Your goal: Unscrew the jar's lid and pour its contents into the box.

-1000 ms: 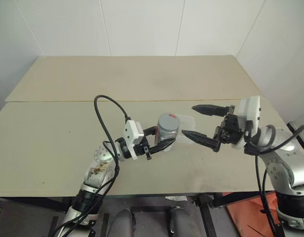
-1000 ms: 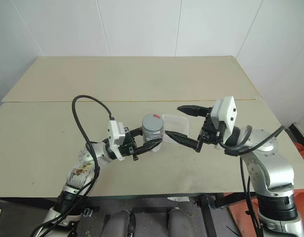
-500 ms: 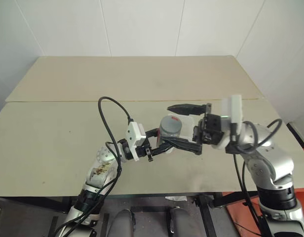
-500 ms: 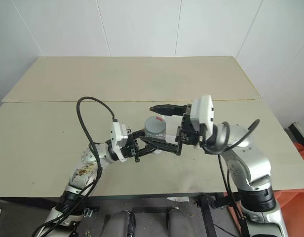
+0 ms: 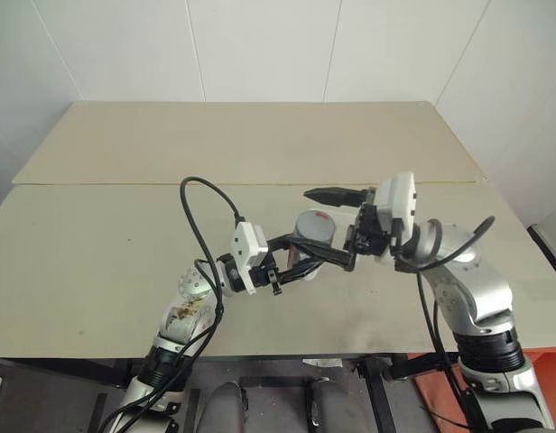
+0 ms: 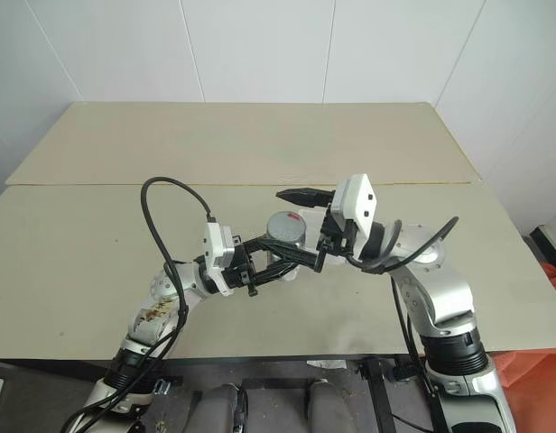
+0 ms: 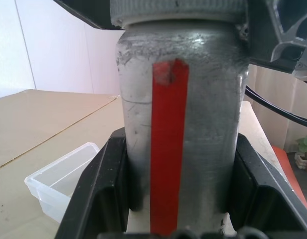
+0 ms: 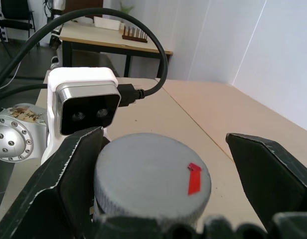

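The left gripper [image 5: 301, 257] pinched the jar [image 7: 177, 144] upright above the table, beside the clear box [image 7: 61, 179]; the right gripper [image 8: 158, 172] stood spread around the lid [image 8: 152, 180] — unscrewing not yet begun; next, I judged, clamp and twist.

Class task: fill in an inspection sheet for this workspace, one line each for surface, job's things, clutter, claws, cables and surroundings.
Surface: beige table, two boards with a seam.
Job's things: jar upright, lid on; clear box on the table beyond it, nothing visible inside.
Clutter: nothing seen.
Claws: left claw shut on the jar; right claw open, fingers either side of the lid.
Cables: black cable looping over the left arm.
Surroundings: white walls.
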Controlling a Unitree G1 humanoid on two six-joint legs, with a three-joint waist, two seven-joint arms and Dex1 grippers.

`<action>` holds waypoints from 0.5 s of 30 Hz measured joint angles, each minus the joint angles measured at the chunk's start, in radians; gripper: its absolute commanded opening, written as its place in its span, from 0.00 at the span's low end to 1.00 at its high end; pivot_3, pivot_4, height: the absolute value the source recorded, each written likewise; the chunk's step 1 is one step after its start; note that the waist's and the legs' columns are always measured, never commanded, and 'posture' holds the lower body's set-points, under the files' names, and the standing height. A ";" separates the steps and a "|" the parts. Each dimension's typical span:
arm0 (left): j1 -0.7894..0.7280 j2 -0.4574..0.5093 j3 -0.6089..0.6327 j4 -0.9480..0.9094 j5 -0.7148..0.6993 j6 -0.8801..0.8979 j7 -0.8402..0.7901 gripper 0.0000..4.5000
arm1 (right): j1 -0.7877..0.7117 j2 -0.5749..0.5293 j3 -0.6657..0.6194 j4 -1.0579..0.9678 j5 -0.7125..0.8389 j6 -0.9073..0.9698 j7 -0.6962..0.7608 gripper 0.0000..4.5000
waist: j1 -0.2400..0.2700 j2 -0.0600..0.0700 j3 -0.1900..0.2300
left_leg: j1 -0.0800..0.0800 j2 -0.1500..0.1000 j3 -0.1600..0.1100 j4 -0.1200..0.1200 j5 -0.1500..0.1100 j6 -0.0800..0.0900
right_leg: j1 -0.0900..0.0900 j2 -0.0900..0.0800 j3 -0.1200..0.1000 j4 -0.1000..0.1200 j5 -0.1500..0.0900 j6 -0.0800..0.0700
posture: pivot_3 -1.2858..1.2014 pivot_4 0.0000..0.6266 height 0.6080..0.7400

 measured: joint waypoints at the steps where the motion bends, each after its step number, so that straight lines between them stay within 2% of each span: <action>1: 0.002 0.000 0.002 0.000 0.000 -0.001 0.000 0.47 | 0.003 -0.006 -0.008 0.000 0.005 0.000 0.003 1.00 | 0.000 0.000 0.000 | 0.000 0.000 0.000 0.000 0.000 0.000 | 0.000 0.000 0.000 0.000 0.000 0.000 | 0.52 0.24 1.00; 15: 0.000 0.012 0.019 0.025 0.000 -0.023 -0.013 0.47 | 0.099 -0.105 -0.113 -0.024 0.046 0.000 0.037 1.00 | -0.001 0.000 0.000 | 0.000 0.000 0.000 0.000 0.000 0.000 | 0.000 0.000 0.000 0.000 -0.002 0.003 | 0.52 0.24 1.00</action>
